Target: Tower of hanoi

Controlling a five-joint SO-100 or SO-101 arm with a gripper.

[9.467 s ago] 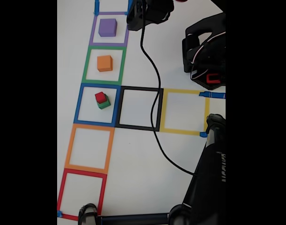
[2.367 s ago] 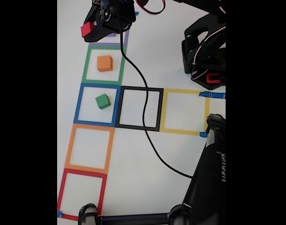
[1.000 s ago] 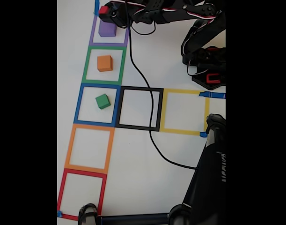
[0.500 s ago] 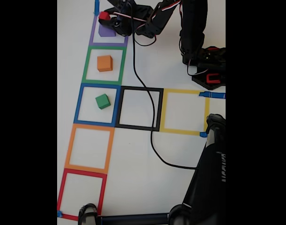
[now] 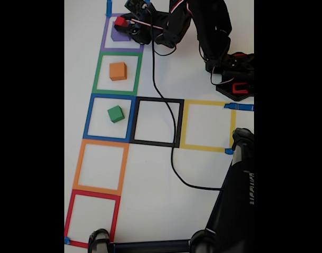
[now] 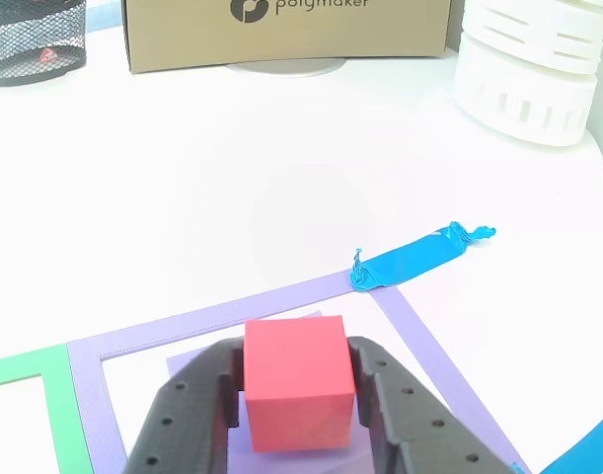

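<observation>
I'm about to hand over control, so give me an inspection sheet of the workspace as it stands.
Surface: white table with coloured tape squares.
Job's things: red cube held over purple cube in purple square; orange cube in green square; green cube in blue square.
Clutter: nothing seen.
Gripper: gripper shut on red cube.
Cables: black cable crosses black square.
Surroundings: cardboard box, white spool, mesh basket.

1. The fixed view looks steeply down over the whole table, from well back.
2. The other view sits low and close, facing outward; both share the purple square.
</observation>
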